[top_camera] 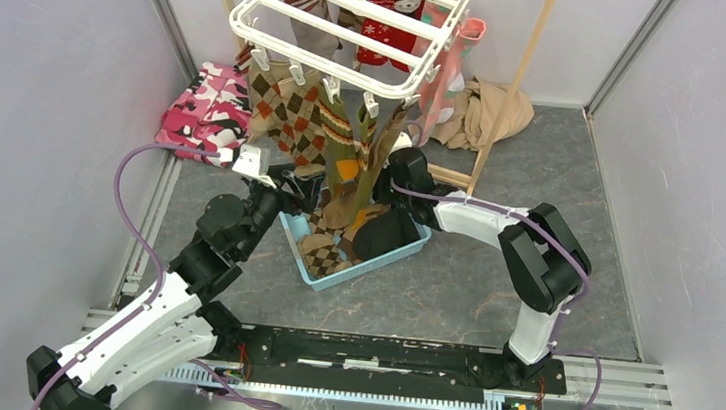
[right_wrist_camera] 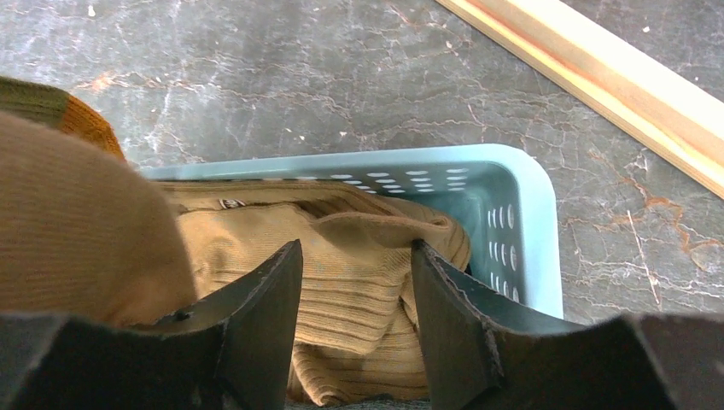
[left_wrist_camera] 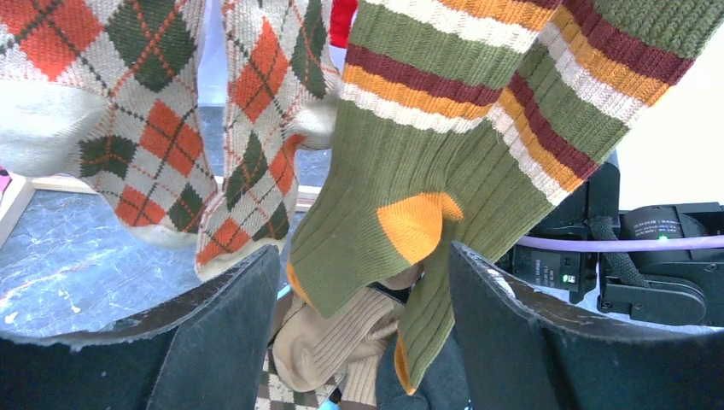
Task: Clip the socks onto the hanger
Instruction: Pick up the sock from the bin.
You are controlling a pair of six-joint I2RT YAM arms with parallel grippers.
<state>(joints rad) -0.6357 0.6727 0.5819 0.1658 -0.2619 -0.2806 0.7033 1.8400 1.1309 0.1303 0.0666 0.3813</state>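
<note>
The white hanger (top_camera: 351, 23) hangs at the top centre, with argyle socks (top_camera: 292, 113), green striped socks (top_camera: 365, 145), a red sock (top_camera: 392, 17) and a pink sock (top_camera: 453, 63) clipped to it. More socks lie in a light blue basket (top_camera: 404, 254) below. My left gripper (left_wrist_camera: 365, 290) is open; the green sock with the orange heel (left_wrist_camera: 410, 162) hangs beyond its fingertips, and a tan sock (left_wrist_camera: 333, 342) lies underneath. My right gripper (right_wrist_camera: 357, 256) is closing over the basket (right_wrist_camera: 478, 162), its fingers on either side of a fold of tan sock (right_wrist_camera: 359, 299).
A pink-and-white camouflage cloth (top_camera: 206, 105) lies at the back left. A beige garment (top_camera: 493, 112) is heaped at the back right by the wooden pole stand (top_camera: 511, 89). Its base bar (right_wrist_camera: 615, 94) lies just beyond the basket. Grey walls close both sides.
</note>
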